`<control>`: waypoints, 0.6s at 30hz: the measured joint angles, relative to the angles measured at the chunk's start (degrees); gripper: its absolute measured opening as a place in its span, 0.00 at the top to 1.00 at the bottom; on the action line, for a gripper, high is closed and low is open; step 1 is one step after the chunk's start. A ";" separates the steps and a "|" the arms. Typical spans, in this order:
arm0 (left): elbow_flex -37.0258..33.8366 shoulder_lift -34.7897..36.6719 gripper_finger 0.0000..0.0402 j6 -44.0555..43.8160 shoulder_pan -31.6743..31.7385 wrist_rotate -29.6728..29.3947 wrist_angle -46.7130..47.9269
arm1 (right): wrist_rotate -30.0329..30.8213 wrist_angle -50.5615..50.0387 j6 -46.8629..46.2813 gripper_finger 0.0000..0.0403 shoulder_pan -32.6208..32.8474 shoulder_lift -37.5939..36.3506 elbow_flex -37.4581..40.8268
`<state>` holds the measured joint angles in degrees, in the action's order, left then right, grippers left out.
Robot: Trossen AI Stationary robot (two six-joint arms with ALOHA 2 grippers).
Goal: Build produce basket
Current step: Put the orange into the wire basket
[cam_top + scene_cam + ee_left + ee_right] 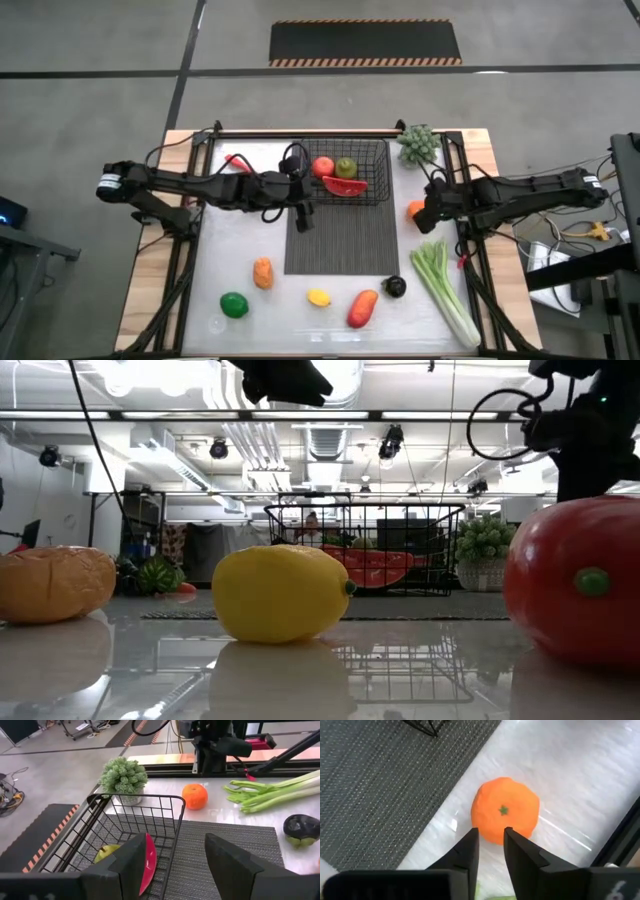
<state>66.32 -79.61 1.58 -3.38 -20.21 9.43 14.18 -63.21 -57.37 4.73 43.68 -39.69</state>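
- Here, my right gripper hovers just above the orange, fingers nearly together, pinching nothing.
- My left gripper, spread and empty, hangs over the basket on the mat.

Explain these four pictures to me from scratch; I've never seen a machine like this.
These are two dark robot arms at a table, filling a wire basket with toy produce.

One camera looks straight down. One sits at table height, behind a lemon. One rides on each wrist.

The basket, on a dark ribbed mat, holds a tomato, a green apple and a watermelon slice.

The left end effector hangs open beside the basket, holding nothing. The right end effector is just above an orange, fingers nearly together, not gripping it.

Loose on the table: celery, a lime, a mango and an eggplant.
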 joint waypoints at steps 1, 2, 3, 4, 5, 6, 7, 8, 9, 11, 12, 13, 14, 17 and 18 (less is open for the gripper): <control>0.00 0.00 0.54 0.27 0.00 -0.04 0.00 | 0.01 0.28 -0.40 0.78 0.00 0.63 0.05; -0.02 0.00 0.54 0.31 0.00 -0.06 0.02 | 0.01 0.59 -0.91 0.76 0.00 1.33 0.08; -0.02 0.00 0.54 0.32 0.00 -0.06 0.02 | 0.03 0.80 -1.34 0.73 0.00 2.10 0.04; -0.02 0.00 0.54 0.32 0.00 -0.08 0.02 | 0.42 0.68 -1.71 0.70 0.00 2.91 -0.04; -0.02 0.00 0.54 0.32 0.00 -0.10 0.02 | 0.91 0.62 -2.11 0.66 0.00 3.73 -0.18; -0.02 0.00 0.54 0.32 0.00 -0.13 0.02 | 1.05 0.71 -2.68 0.63 -0.07 4.50 -0.34; -0.02 0.00 0.54 0.32 0.00 -0.15 0.02 | 1.27 0.75 -3.18 0.59 -0.07 5.21 -0.38; -0.02 0.00 0.54 0.34 0.00 -0.18 0.02 | 1.43 0.71 -3.76 0.55 -0.07 6.06 -0.38; -0.02 0.00 0.54 0.34 0.00 -0.26 0.02 | 1.58 0.70 -4.57 0.51 -0.07 6.82 -0.38; -0.02 0.00 0.54 0.35 0.00 -0.58 0.02 | 2.44 0.71 -5.94 0.43 -0.07 8.42 -0.40; -0.02 0.00 0.54 0.36 0.00 -1.35 0.04 | 2.66 0.71 -6.33 0.39 -0.11 9.19 -0.38; -0.02 0.00 0.54 0.38 0.00 -1.93 0.06 | 3.13 0.71 -6.72 0.35 -0.13 9.97 -0.39; -0.02 0.00 0.54 0.37 0.00 -2.77 0.04 | 3.88 0.73 -7.29 0.32 -0.13 10.75 -0.39; -0.02 0.00 0.54 0.40 0.00 -4.35 0.05 | 5.41 0.93 -8.22 0.23 -0.13 13.03 -0.38; -0.02 0.00 0.54 0.40 0.00 -4.41 0.04 | 5.43 1.06 -8.45 0.20 -0.15 13.71 -0.39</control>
<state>66.30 -79.61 1.98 -3.38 -24.62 9.47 19.60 -62.14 -65.82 4.58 57.40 -40.08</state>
